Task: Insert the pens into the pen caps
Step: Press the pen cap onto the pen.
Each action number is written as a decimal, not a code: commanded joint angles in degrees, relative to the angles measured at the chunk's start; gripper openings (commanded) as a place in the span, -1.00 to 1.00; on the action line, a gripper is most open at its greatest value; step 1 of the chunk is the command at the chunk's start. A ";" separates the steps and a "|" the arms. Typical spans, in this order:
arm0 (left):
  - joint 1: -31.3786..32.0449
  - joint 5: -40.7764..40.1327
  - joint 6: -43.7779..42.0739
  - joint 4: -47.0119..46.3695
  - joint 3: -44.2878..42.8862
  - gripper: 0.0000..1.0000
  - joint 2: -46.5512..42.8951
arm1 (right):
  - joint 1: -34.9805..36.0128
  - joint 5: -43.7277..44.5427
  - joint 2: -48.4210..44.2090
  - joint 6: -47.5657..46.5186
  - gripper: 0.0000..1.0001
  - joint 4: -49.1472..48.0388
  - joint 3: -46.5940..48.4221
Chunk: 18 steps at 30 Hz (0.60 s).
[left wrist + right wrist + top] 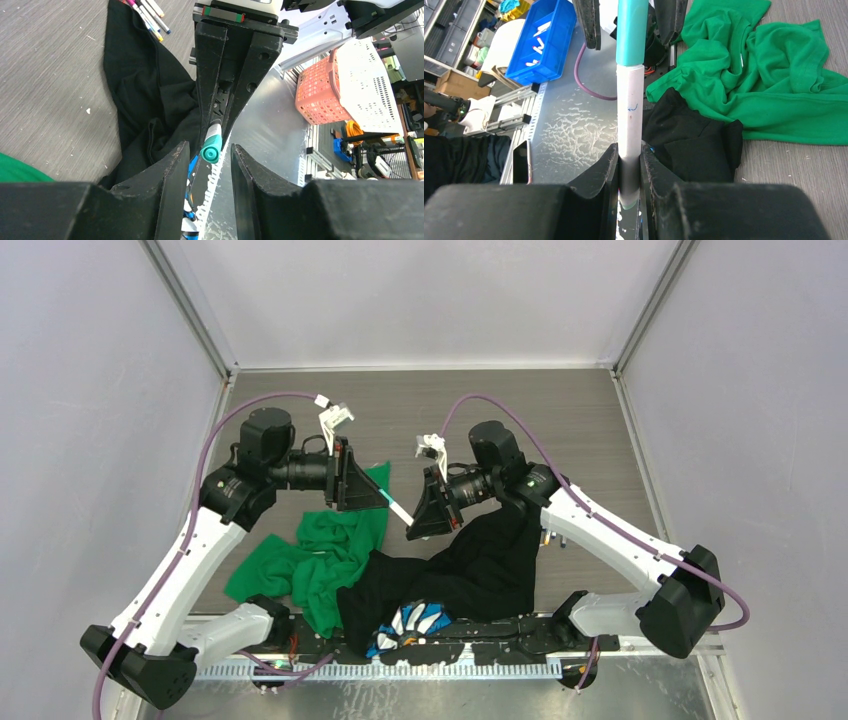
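My right gripper (629, 150) is shut on the white barrel of a pen (630, 110), held in the air above the cloths. A teal pen cap (631, 30) sits on the pen's far end. In the left wrist view that pen cap (210, 152) points end-on between the fingers of my left gripper (209, 149), which is open with a gap on each side. From above, the pen (397, 508) bridges the left gripper (384, 496) and the right gripper (413, 528), which face each other. Several more pens (148, 15) lie on the table beyond the black cloth.
A green cloth (320, 555) and a black cloth (480, 565) lie crumpled under the grippers, with a blue-and-white item (415, 623) at the near edge. An orange basket (320, 90) and a blue bin (544, 42) stand off the table.
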<state>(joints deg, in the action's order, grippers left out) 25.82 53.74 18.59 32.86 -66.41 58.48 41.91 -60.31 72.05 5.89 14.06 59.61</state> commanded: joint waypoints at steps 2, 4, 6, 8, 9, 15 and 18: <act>0.19 0.91 0.90 -2.83 -2.28 -0.28 -1.08 | 0.31 -0.42 -0.49 -1.00 -0.99 -0.46 2.26; 0.19 0.93 1.13 -2.96 -2.15 -0.29 -0.81 | 0.36 -0.56 -0.38 -1.10 -0.99 -0.44 2.33; 0.21 0.94 1.26 -3.21 -1.97 -0.31 -0.75 | 0.40 -0.68 -0.35 -1.18 -0.99 -0.36 2.37; 0.20 0.94 1.41 -3.35 -2.04 -0.32 -0.75 | 0.53 -0.81 -0.21 -1.39 -0.99 -0.12 2.34; 0.19 0.93 1.44 -3.40 -2.09 -0.34 -0.70 | 0.58 -0.84 -0.17 -1.52 -0.98 0.10 2.41; 0.54 0.94 1.45 -3.29 -1.87 -0.45 -0.36 | 0.66 -0.64 -0.07 -1.81 -0.99 0.74 2.65; 0.72 0.93 1.38 -3.23 -1.73 -0.50 -0.37 | 0.76 -0.70 0.08 -1.95 -0.99 0.95 2.78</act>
<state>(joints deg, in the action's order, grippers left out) 26.15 53.78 19.53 32.38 -66.41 58.48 42.30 -60.31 72.05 4.82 15.57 59.64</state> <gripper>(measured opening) 0.266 0.226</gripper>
